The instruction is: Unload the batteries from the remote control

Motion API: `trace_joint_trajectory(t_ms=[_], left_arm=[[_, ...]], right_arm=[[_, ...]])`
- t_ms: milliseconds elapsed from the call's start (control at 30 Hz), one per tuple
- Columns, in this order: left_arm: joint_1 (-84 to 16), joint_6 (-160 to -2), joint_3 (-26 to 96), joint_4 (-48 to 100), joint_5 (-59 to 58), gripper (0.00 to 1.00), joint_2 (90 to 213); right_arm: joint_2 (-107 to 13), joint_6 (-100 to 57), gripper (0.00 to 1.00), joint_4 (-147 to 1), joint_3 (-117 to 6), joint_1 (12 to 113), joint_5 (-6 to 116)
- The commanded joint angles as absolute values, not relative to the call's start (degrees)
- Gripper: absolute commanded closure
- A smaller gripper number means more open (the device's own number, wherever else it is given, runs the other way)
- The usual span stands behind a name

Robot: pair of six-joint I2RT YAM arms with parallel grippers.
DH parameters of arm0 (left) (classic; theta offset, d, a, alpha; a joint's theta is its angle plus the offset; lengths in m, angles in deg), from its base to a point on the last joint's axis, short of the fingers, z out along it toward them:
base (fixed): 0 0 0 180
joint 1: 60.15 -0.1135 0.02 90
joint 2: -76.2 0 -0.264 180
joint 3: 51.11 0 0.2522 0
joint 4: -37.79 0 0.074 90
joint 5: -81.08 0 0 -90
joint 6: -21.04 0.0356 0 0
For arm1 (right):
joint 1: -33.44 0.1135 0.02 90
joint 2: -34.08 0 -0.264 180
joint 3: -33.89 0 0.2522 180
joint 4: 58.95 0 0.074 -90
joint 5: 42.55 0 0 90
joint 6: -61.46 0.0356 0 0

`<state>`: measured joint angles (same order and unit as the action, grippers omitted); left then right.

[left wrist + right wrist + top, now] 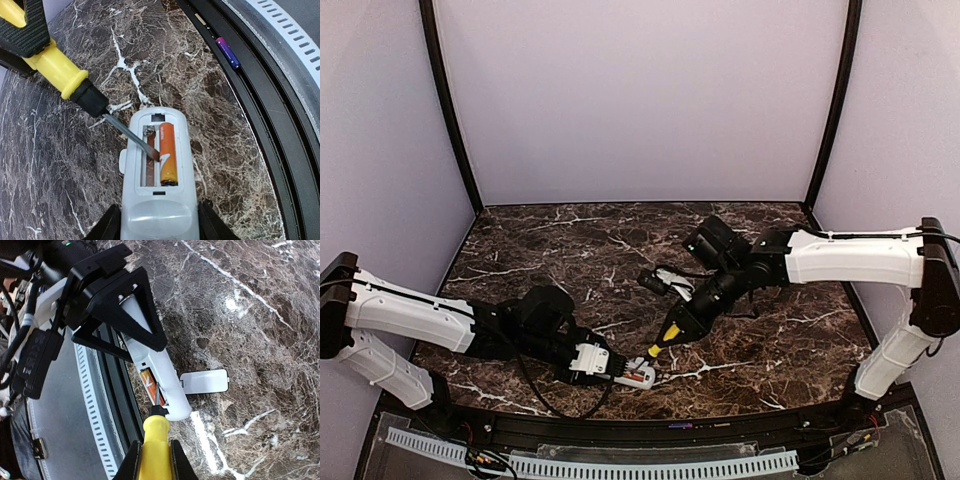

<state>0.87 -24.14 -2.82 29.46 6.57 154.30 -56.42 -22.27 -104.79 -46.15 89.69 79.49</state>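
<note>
The white remote control is held back-up above the table near the front edge, its battery recess open. My left gripper is shut on its near end, one black finger on each side. One orange battery sits in the right slot; the left slot shows bare metal. My right gripper is shut on a yellow-handled screwdriver. Its blade tip reaches into the left slot and touches the battery's side. From above, the remote control sits between my left gripper and the right gripper.
A small white cover piece lies flat on the marble right beside the remote. The black front rail runs close along the remote's other side, with a small purple cylinder in its groove. Purple walls enclose the table.
</note>
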Motion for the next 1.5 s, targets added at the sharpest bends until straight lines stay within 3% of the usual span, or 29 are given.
trace_joint_trajectory(t_ms=[0,267,667,1467], left_arm=[[0.7,-24.0,-0.4,39.2,5.2,1.0,151.6],[0.7,-24.0,-0.3,38.8,4.9,1.0,151.8],[0.7,-25.0,-0.1,37.4,7.7,1.0,151.4],[0.7,-23.5,0.2,37.7,2.2,1.0,152.8]], right_arm=[[-58.9,-13.5,1.0,-102.0,-44.5,90.5,80.1],[-58.2,-13.2,1.0,-103.2,-44.9,90.5,76.3],[-55.9,-26.3,1.0,-112.7,-47.1,91.0,73.1],[-54.1,-21.4,1.0,-122.9,-49.1,91.5,63.3]])
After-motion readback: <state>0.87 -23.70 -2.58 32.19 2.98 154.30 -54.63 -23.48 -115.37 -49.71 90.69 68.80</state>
